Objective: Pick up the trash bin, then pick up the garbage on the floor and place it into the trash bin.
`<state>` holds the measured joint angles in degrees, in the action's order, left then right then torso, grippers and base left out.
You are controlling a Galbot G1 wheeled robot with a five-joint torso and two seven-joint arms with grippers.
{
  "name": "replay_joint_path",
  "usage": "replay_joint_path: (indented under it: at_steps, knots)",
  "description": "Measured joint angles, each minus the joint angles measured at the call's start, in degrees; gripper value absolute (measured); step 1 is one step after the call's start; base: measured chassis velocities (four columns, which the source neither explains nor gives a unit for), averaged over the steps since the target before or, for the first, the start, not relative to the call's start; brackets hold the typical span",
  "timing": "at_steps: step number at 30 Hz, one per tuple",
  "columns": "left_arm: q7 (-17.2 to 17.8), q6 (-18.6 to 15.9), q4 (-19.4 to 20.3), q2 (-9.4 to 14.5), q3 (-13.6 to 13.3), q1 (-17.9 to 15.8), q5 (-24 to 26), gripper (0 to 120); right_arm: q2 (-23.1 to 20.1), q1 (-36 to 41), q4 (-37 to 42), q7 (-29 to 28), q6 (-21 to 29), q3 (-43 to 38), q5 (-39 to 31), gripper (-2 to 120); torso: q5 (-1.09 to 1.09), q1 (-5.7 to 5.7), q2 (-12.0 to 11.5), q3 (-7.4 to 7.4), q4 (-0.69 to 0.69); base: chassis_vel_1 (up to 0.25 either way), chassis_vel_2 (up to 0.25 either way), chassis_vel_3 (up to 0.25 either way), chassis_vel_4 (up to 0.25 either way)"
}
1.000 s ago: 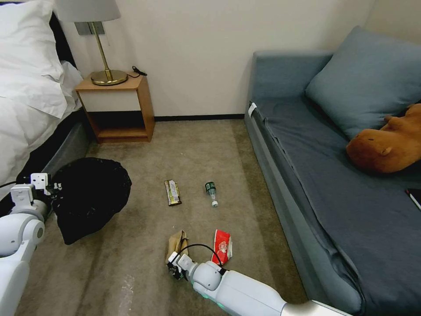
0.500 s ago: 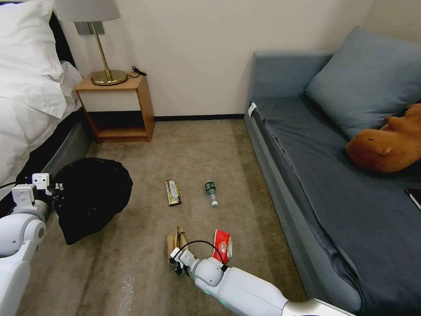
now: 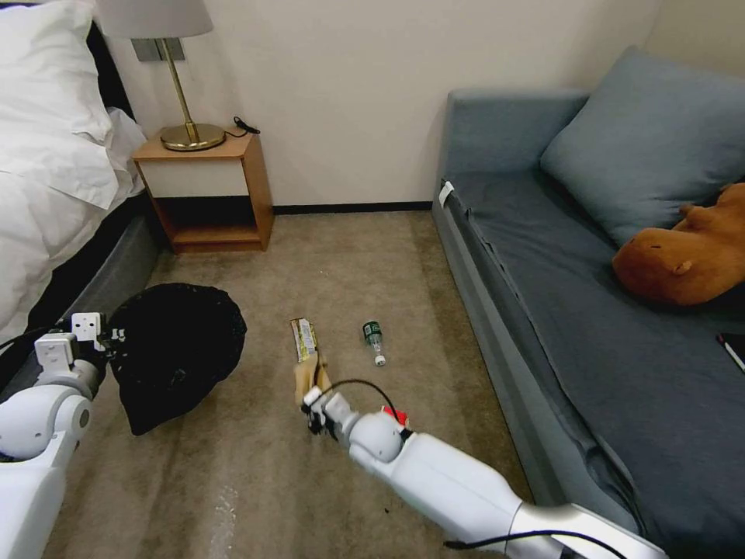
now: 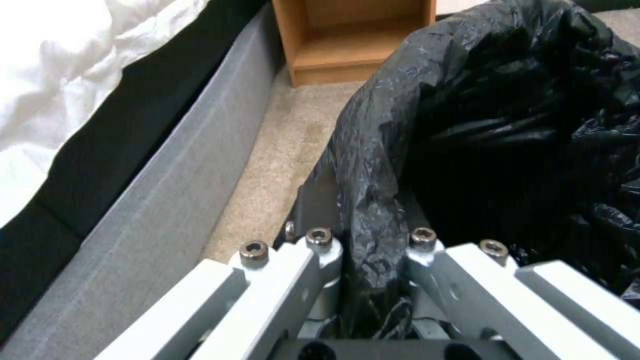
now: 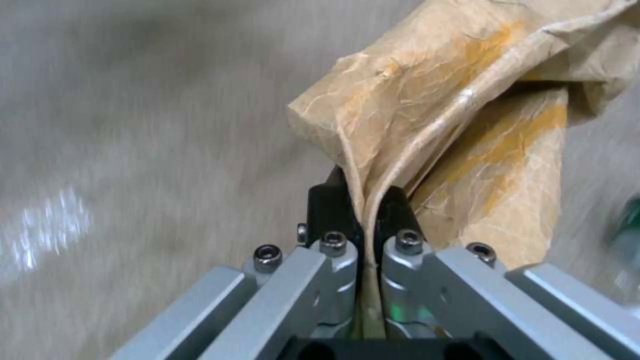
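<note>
The trash bin (image 3: 178, 349), lined with a crinkled black bag, hangs tilted at the left with my left gripper (image 3: 109, 341) shut on its rim. The left wrist view shows the black bag rim (image 4: 370, 220) pinched between the jaws. My right gripper (image 3: 312, 407) is shut on the crumpled brown paper bag (image 3: 310, 376), held off the carpet; the right wrist view shows the bag (image 5: 453, 130) clamped at a fold. The olive-gold bar wrapper (image 3: 304, 340) and the small clear bottle (image 3: 373, 339) lie on the floor beyond. The red wrapper (image 3: 397, 415) peeks out behind my right arm.
A wooden nightstand (image 3: 209, 194) with a brass lamp (image 3: 186, 116) stands at the back wall. The bed (image 3: 46, 171) runs along the left. A blue-grey sofa (image 3: 574, 310) bounds the right, carrying a brown plush toy (image 3: 683, 256) and a black phone (image 3: 733, 349).
My right gripper has risen and moved forward with the brown paper bag, lifting it off the carpet. The left arm has carried the bin a little to the right.
</note>
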<state>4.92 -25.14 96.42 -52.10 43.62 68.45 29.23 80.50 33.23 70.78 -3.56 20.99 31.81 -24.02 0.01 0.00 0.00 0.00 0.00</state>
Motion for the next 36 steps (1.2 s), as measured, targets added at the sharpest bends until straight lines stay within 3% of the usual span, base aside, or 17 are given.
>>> replay_joint_path:
  at_steps: [8, 18, 22, 27, 36]
  knots:
    - [-0.2, 0.1, 0.7, -0.2, -0.2, 0.5, -0.2, 4, -0.1, -7.0, 7.0, -0.5, 2.0, -0.1, -5.7, 0, 0.0, 0.0, 0.0, 0.0, 0.0, 0.0, 0.0, 0.0, 0.0]
    - [-0.2, 0.2, 1.6, -0.2, -0.1, 1.1, 0.0, 4, 2.5, -12.1, 9.5, -0.7, 2.2, 2.5, -10.6, 0, -0.02, 0.0, 0.0, 0.0, 0.0, 0.0, 0.0, 0.0, 0.0]
    - [-0.2, 0.1, 1.7, -0.4, 0.0, 1.1, 0.0, 4, 4.7, -13.9, 8.8, -0.5, 0.8, 3.5, -13.8, 0, -0.02, 0.0, 0.0, 0.0, 0.02, 0.0, 0.0, 0.0, 0.0]
    - [-0.1, -0.2, 2.1, -1.2, -0.5, 1.0, 0.0, 4, 10.4, -16.7, 3.7, 0.5, -1.8, 4.7, -15.5, 0, -0.03, 0.0, 0.0, 0.0, 0.01, 0.0, 0.0, 0.0, 0.0]
    - [0.0, -0.4, 2.2, -1.3, -0.7, 0.6, 0.1, 4, 11.8, -16.2, -1.6, 1.1, -3.4, 5.9, -13.5, 0, -0.01, 0.0, 0.0, 0.0, -0.01, 0.0, 0.0, 0.0, 0.0]
